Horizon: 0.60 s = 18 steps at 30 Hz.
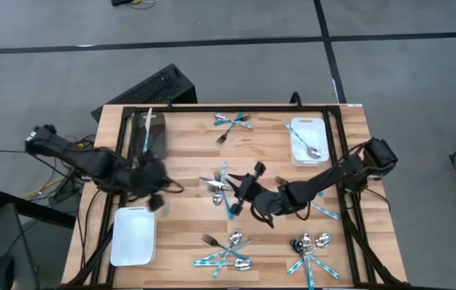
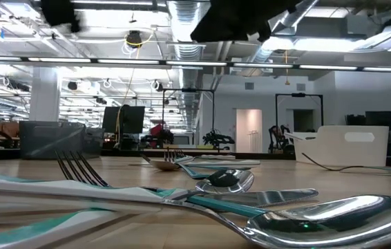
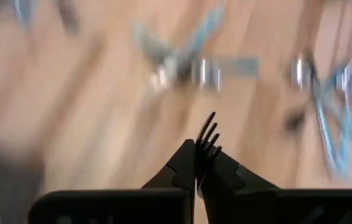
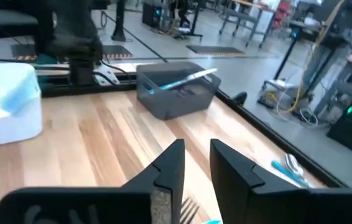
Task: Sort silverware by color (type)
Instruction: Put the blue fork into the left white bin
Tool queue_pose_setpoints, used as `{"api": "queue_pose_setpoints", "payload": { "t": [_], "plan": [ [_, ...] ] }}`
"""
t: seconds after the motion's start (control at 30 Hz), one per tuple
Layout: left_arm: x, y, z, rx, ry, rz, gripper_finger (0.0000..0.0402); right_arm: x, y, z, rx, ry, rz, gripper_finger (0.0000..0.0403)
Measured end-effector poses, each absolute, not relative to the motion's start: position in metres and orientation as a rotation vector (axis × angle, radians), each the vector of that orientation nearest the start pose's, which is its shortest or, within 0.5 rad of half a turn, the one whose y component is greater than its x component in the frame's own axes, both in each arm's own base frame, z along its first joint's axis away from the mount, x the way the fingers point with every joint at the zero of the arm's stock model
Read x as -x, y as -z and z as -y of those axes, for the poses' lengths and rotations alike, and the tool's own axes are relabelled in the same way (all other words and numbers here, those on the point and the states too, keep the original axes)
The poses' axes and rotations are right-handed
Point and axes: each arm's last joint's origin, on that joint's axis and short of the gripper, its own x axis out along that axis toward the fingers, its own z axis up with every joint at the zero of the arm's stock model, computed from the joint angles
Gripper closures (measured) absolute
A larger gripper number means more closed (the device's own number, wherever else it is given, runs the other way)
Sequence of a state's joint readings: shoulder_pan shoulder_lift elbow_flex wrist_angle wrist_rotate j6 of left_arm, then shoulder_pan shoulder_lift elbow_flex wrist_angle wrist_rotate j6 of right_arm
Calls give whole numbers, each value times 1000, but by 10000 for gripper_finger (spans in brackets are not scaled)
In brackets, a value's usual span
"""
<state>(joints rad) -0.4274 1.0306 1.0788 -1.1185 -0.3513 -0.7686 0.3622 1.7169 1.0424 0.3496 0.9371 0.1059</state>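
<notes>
My left tool (image 3: pixel 198 163) pinches a fork (image 3: pixel 208 138) (only its wrist view shows this); my right tool (image 4: pixel 196 163) stands parted above the desk (image 4: pixel 101 140).

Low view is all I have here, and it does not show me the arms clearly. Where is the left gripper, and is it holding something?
Observer: The left gripper is at the table's left side, between the dark bin and the white bin. It is shut on a fork, whose tines stick out past the fingertips.
Operator: And the right gripper?
Observer: The right gripper is over the centre pile of silverware. Its fingers are apart, with nothing between them.
Operator: Is anything in the dark bin already?
Observer: Yes, one teal-handled piece lies in it.
</notes>
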Motion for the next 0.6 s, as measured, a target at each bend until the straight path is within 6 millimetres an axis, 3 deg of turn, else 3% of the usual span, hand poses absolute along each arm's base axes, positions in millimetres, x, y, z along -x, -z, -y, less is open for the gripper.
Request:
{"api": "queue_pose_setpoints", "payload": {
  "t": [0.17, 0.33, 0.6],
  "plan": [
    [-126, -314, 71, 494, -410, -1170, 401, -353, -223, -103, 49, 564, -278, 301],
    [-120, -292, 89, 546, -440, -1173, 401, -351, -215, -100, 24, 538, -348, 300],
    [-110, -241, 111, 583, -453, -1162, 400, -351, -215, -100, 34, 539, -357, 300]
  ]
}}
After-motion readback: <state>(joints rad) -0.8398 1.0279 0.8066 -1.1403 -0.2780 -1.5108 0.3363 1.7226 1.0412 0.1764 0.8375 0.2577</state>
